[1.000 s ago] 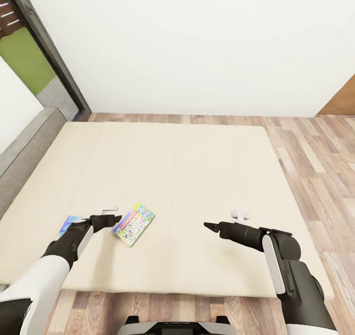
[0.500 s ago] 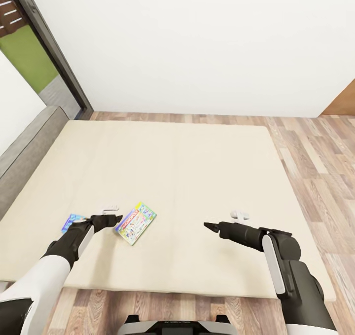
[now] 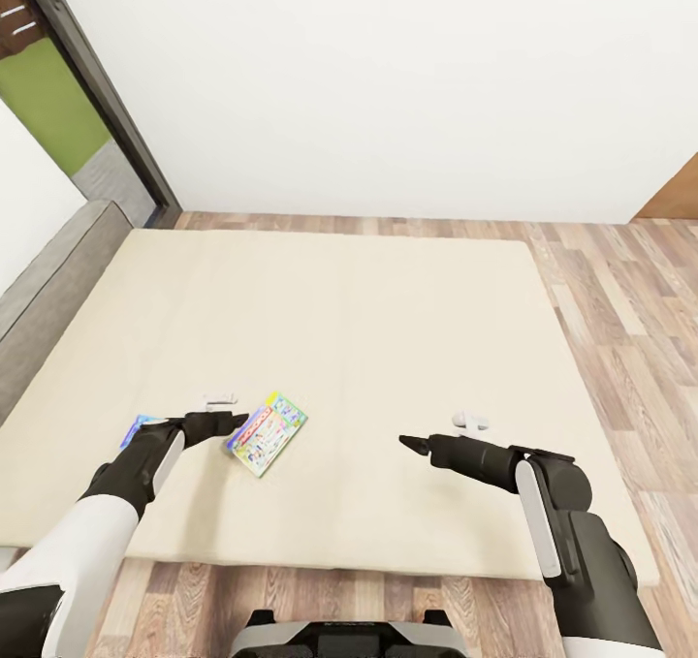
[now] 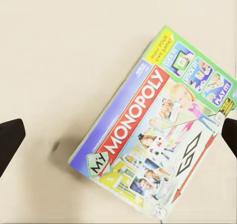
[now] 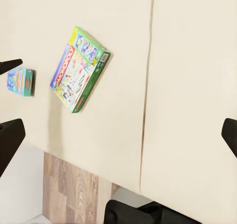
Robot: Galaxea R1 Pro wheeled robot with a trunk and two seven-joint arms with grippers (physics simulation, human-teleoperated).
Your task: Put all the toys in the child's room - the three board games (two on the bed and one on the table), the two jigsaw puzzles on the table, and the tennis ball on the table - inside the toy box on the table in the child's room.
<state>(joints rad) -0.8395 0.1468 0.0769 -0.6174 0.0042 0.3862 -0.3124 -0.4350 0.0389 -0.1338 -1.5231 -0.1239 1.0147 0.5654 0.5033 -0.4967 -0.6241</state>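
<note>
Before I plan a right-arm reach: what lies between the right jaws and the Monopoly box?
Only bare beige mattress in the head view, between the right gripper and the Monopoly box.

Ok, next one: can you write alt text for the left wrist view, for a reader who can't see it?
A flat rectangular "My Monopoly" board game box, white and green with a red diagonal band, lies face up and askew on the plain beige mattress. The left gripper's two dark fingertips show at opposite edges of the frame, spread wide and touching nothing.
</note>
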